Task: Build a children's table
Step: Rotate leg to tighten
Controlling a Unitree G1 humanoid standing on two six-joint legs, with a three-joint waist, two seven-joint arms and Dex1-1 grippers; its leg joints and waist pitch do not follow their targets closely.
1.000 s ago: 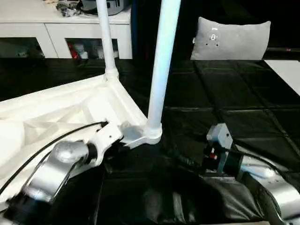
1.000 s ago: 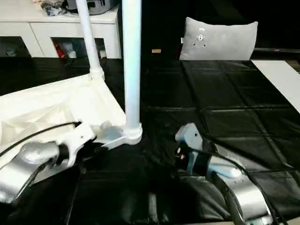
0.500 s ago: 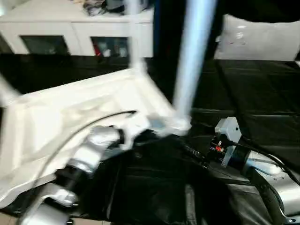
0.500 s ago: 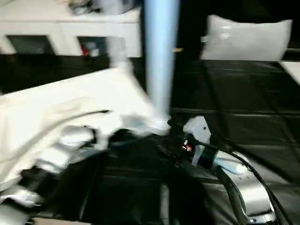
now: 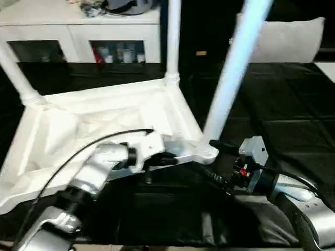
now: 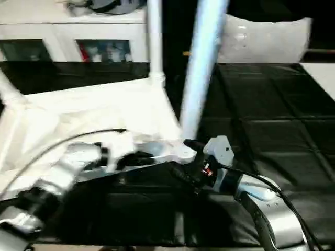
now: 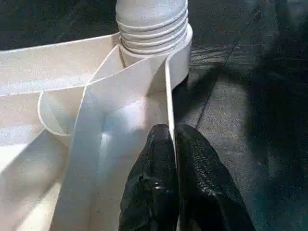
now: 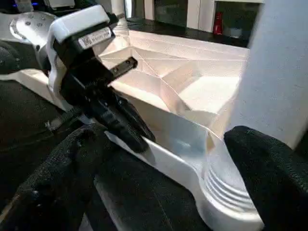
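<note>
The children's table [image 5: 99, 123] lies upside down on the black mat, its ribbed underside facing up. Three white legs stand in its corner sockets: a left leg [image 5: 15, 73], a far leg [image 5: 172, 36] and a near leg [image 5: 235, 68] that leans to the right. My left gripper [image 7: 172, 139] is shut on the table's rim wall just beside the near corner socket [image 5: 205, 152]. My right gripper [image 8: 163, 183] is open, with one finger on each side of that socket [image 8: 226, 195] and not touching it.
A white cabinet [image 5: 84, 26] with shelves stands along the back. A grey pillow [image 5: 290, 39] leans at the back right. Black quilted mat [image 5: 282, 115] covers the floor to the right of the table. A black cable [image 5: 73, 157] runs along my left forearm.
The table has turned and shifted to the right, bringing the left leg into view. My right gripper is now at the near corner socket. The left gripper keeps its hold on the rim.
</note>
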